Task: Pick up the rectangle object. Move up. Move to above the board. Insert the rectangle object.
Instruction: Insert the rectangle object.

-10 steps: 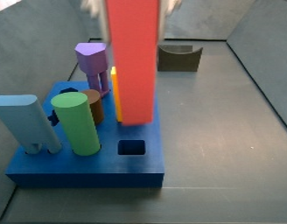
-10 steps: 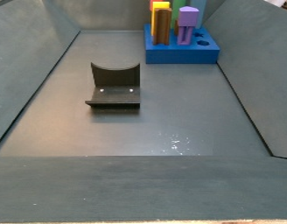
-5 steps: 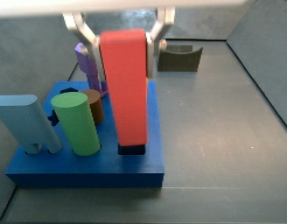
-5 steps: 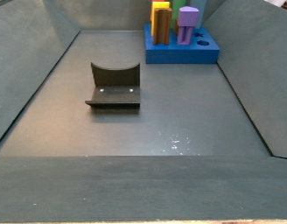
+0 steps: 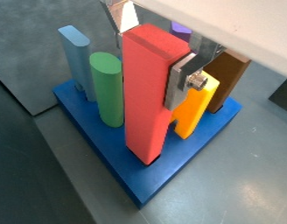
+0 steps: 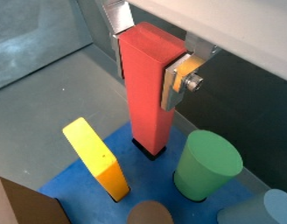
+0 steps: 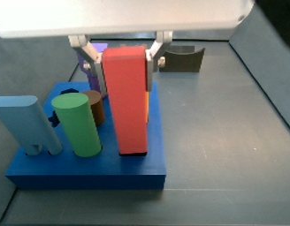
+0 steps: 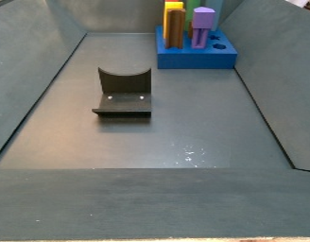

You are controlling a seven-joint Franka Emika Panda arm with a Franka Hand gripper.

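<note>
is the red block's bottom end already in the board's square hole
Not yet: in a wrist view the red block, held in the hand, has its lower end just above the square hole of the board.

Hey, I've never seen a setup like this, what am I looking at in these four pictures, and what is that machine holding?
It is a robot arm whose two-finger gripper hangs over a thick dark-blue board with shaped holes. Two pictures come from cameras on the arm's wrist, looking down closely; two come from cameras fixed beside the grey table. The gripper's silver fingers clamp a tall red rectangular block, whose foot is just above a hole of the board. Other pegs stand there too: a green cylinder, a light-blue block and an orange-yellow block. The dark L-shaped fixture on the floor is part of the rig.
</note>
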